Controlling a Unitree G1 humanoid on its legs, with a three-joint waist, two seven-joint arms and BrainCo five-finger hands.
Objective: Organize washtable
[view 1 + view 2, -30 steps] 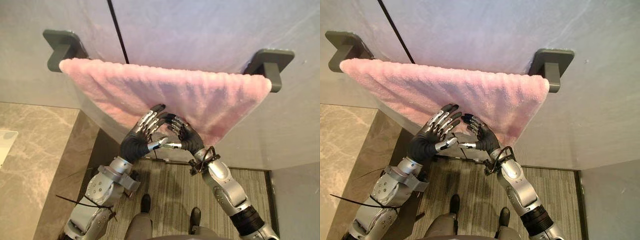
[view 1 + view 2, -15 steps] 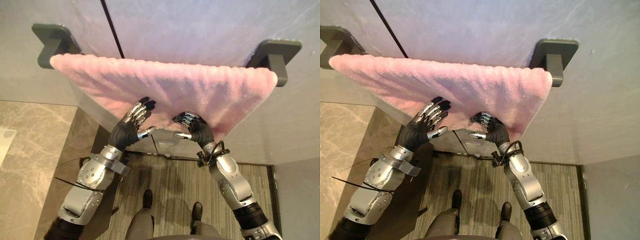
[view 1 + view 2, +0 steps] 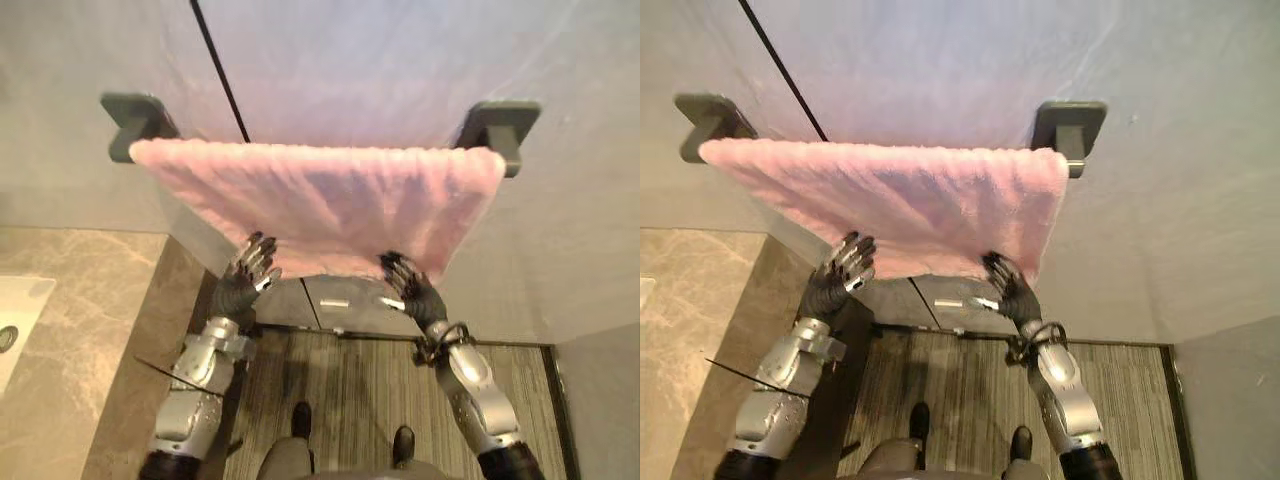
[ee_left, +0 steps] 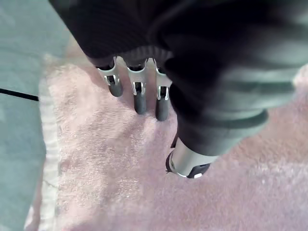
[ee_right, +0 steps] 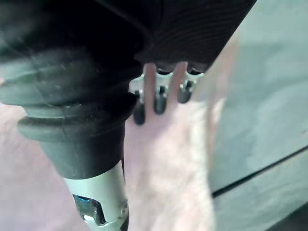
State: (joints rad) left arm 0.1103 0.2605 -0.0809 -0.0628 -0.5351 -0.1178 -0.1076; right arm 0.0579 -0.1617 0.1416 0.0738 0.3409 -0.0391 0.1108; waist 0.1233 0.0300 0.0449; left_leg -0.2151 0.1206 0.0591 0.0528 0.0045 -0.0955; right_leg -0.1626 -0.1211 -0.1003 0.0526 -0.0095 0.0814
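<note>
Left eye view: my left robot hand (image 3: 243, 283) and right robot hand (image 3: 410, 290) lie flat, fingers straight, against the pink towel (image 3: 330, 195) draped between two wall brackets (image 3: 498, 128). Uneven pressing could drag it sideways off.

left eye view, right eye view: taken side by side from the head, aimed steeply down a wall (image 3: 400, 60); the same pink towel (image 3: 330, 200) and striped floor (image 3: 350, 390) are shared, slightly offset.
left wrist view: set very close behind the left robot hand (image 4: 139, 96), faced onto the towel.
right wrist view: set likewise behind the right robot hand (image 5: 160, 98); towel edge and wall are taken in.
</note>
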